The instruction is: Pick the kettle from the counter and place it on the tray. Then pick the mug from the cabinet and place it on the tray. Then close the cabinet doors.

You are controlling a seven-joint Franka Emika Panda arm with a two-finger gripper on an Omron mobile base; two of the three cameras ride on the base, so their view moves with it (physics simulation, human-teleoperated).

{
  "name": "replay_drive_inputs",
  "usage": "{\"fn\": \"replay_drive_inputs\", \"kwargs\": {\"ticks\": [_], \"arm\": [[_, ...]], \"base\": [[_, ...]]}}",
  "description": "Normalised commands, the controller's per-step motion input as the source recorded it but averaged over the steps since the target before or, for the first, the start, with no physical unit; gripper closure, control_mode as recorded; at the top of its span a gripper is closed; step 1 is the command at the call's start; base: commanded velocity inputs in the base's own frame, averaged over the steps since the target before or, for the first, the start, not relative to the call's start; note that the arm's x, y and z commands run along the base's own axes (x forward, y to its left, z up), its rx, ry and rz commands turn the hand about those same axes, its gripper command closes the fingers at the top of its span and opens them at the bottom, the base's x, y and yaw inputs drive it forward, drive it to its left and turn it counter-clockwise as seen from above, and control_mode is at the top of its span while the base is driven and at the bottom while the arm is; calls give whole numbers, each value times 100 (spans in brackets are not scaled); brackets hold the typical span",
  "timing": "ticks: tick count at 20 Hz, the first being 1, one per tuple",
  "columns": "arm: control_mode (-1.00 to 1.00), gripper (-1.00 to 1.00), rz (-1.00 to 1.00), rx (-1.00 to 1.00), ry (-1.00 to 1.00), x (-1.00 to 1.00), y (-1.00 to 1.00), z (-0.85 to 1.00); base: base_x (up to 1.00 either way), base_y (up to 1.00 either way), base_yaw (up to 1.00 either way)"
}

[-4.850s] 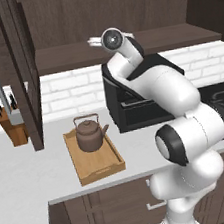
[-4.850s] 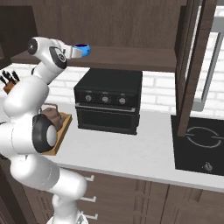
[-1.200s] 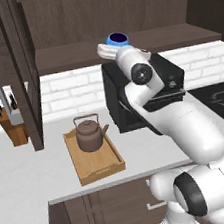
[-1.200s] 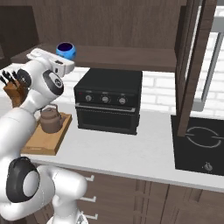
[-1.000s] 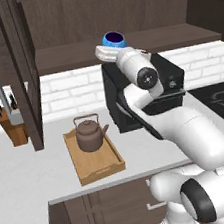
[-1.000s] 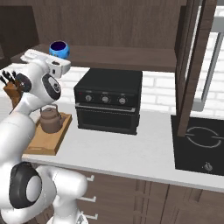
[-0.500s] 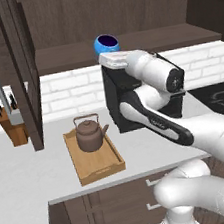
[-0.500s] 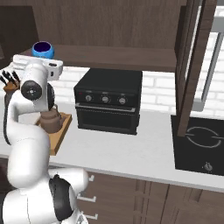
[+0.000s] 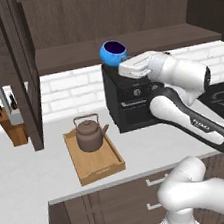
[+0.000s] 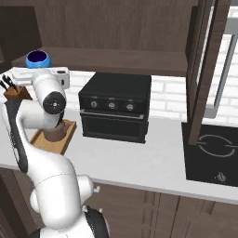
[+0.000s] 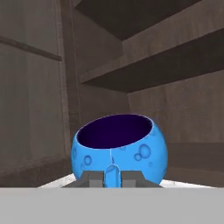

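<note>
Mug: small bright-blue rounded mug [image 9: 113, 52] with a dark inside, carried upright in the air in front of the open dark-brown wall cabinet [image 9: 120, 12], above and to the right of the tray.
Hand: the hand [image 11: 112, 177] is pinching the mug by its small handle, jaws pressed close on it.
Tray: rectangular light-wood tray [image 9: 102, 167] on the light-grey surface [image 9: 21, 172]; the squat dark-brown metallic kettle [image 9: 89, 134] already sits at its far end, leaving the near end bare.
Risk, grip: the hold is only on the thin handle, so the mug could swing or slip on the way down.
Risk, placing: a descent too far back would knock the mug against the kettle's arched handle or spout.
Risk, rim: landing on the tray's raised rim would probably tip the mug.
Risk, oven: the black countertop oven [image 10: 115, 111] stands just beside the tray, so the arm's elbow could brush it.
Writing: a small dark marking on the forearm, too blurred to read.
</note>
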Motion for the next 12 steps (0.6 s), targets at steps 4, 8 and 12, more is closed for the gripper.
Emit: {"fn": "replay_drive_inputs", "kwargs": {"ticks": [4,8,12], "arm": [[-100,100,17,-12,0,-68,0,-35],[-100,100,16,-15,0,-50,0,-57],[-100,100,19,-17,-2,-40,0,-64]], "base": [[0,0,0],[0,0,0],[0,0,0]]}}
